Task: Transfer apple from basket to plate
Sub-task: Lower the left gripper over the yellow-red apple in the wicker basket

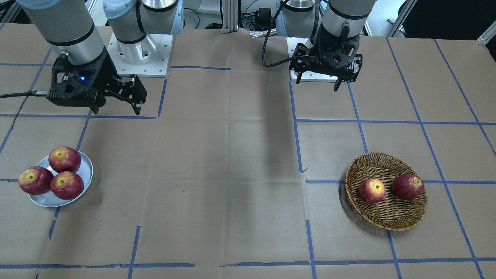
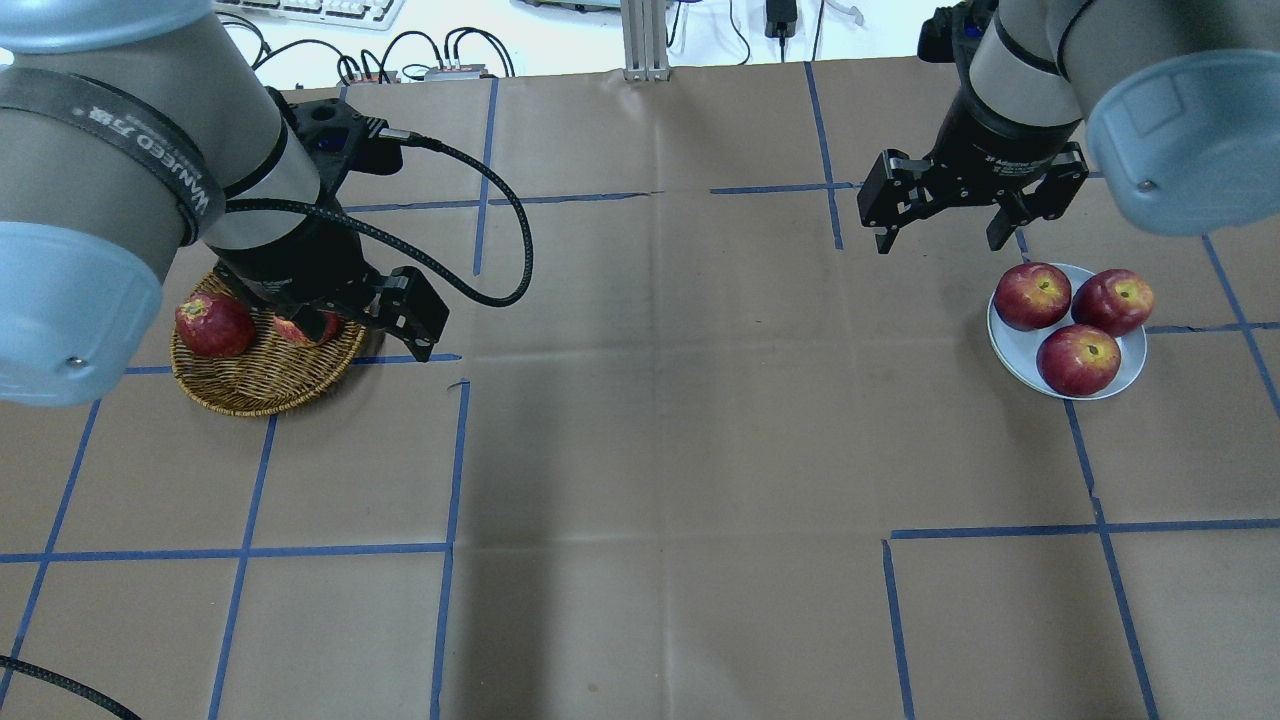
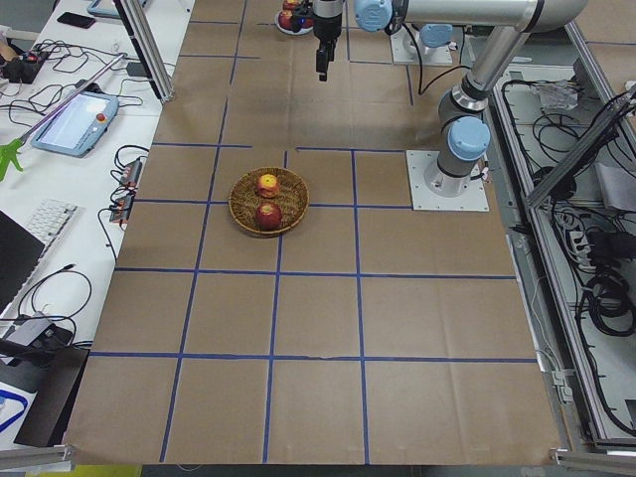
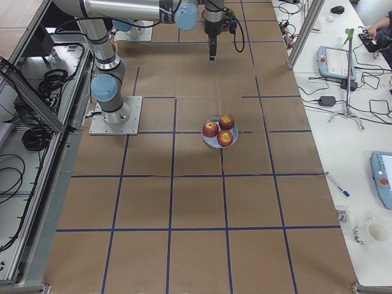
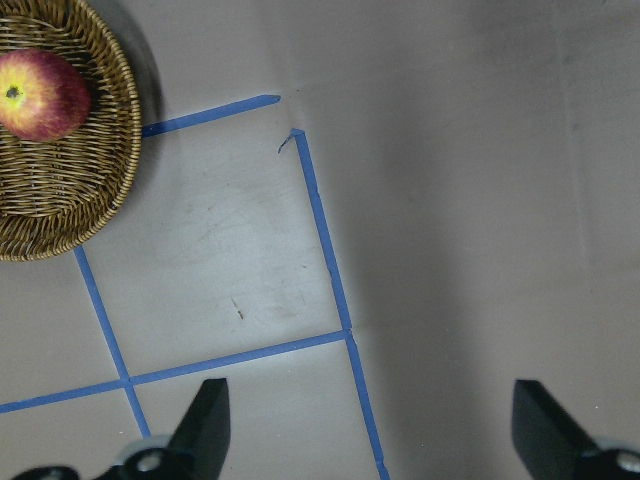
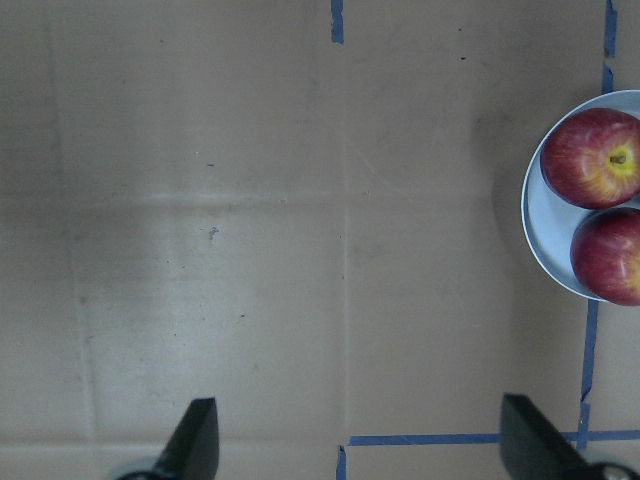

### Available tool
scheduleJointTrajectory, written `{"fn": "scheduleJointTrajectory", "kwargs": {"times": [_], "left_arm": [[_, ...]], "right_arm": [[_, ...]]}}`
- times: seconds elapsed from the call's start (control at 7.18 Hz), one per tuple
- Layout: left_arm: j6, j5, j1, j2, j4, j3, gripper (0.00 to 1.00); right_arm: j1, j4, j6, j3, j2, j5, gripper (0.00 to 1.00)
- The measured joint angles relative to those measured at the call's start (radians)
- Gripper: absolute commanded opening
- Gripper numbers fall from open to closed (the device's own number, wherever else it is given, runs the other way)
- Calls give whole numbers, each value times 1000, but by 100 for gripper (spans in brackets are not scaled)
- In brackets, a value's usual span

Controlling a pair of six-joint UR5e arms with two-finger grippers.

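The apple [image 1: 372,190], streaky red with a yellow blush, lies in the wicker basket [image 1: 391,217] beside a darker red apple [image 1: 407,186]. In the overhead view the left arm half hides the apple [image 2: 300,328]. It shows in the left wrist view [image 5: 40,95] at the top left, in the basket [image 5: 60,190]. My left gripper [image 1: 317,84] hangs open and empty above the table, on the robot's side of the basket. The pale plate [image 1: 46,199] holds three dark-red apples. My right gripper [image 2: 940,243] is open and empty, just beyond the plate [image 2: 1010,345] and toward the table's middle.
Brown cardboard with blue tape lines covers the table. A black cable [image 2: 480,230] loops from the left wrist. The two arm bases [image 1: 139,54] stand at the table's robot side. A desk with a keyboard and tablets [image 3: 70,119] runs along the side opposite the robot.
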Motion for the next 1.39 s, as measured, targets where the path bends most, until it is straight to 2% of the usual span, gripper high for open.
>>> {"fn": "scheduleJointTrajectory", "kwargs": {"times": [1.39], "left_arm": [[1,6,1,-12,-1,27,99]], "right_arm": [[-1,0,0,0,0,1,100]]}}
